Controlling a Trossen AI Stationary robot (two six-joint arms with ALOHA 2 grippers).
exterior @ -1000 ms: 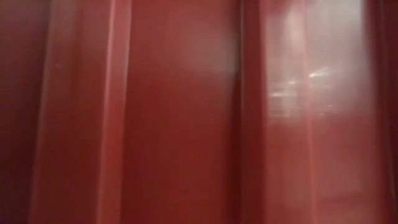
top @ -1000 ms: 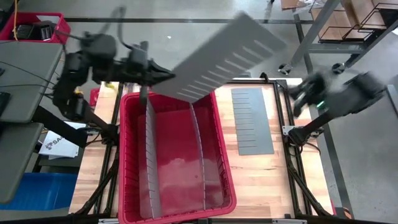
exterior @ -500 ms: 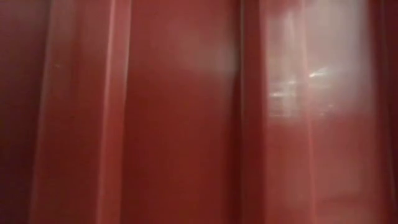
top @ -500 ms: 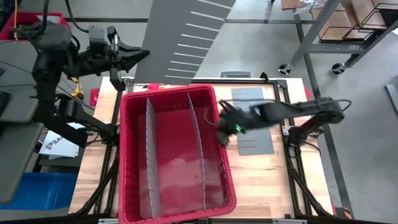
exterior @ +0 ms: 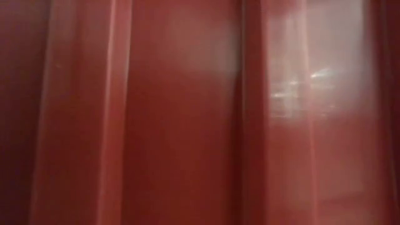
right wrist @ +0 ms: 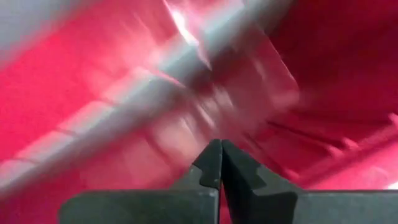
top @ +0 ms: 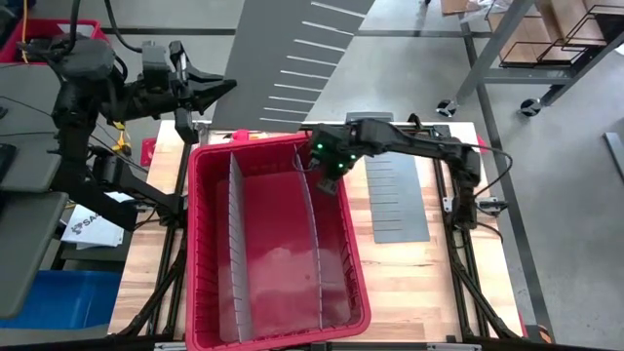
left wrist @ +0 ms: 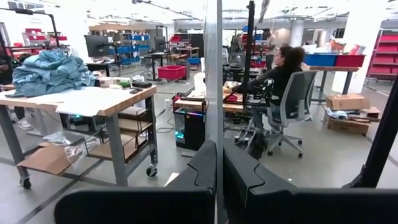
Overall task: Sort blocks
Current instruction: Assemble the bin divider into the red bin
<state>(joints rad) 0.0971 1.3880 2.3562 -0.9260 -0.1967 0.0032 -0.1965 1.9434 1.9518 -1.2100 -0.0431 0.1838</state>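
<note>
No blocks show in any view. My left gripper point(top: 222, 90) is beyond the table's far left corner, shut on a grey slotted divider sheet point(top: 292, 49) held high in the air. My right gripper point(top: 327, 174) points steeply down over the far right part of the red bin point(top: 199, 244), beside the far end of the bin's right divider point(top: 310, 234). In its wrist view its fingers point(right wrist: 219, 155) are shut with nothing between them. A second divider point(top: 234, 244) stands on edge in the bin's left part. My left gripper pinches the divider sheet between its two fingers at the sheet's left edge point(left wrist: 212, 140). The fingers point level. The sheet stands on edge, upright and edge-on in the wrist view, lifted clear of the table and the bin.
Another grey slotted sheet point(top: 395, 190) lies flat on the wooden table to the right of the bin. The bin's red wall point(exterior: 187, 112) fills the low view. A worktable point(left wrist: 93, 99) and a seated person point(left wrist: 283, 81) are in the room beyond.
My right gripper has swept in from beyond the table's right edge to above the bin's far right part, sinking and tipping downward, fingers shut. My left gripper first carried the sheet away from the bin's far rim toward the far left, turning it, then kept still.
</note>
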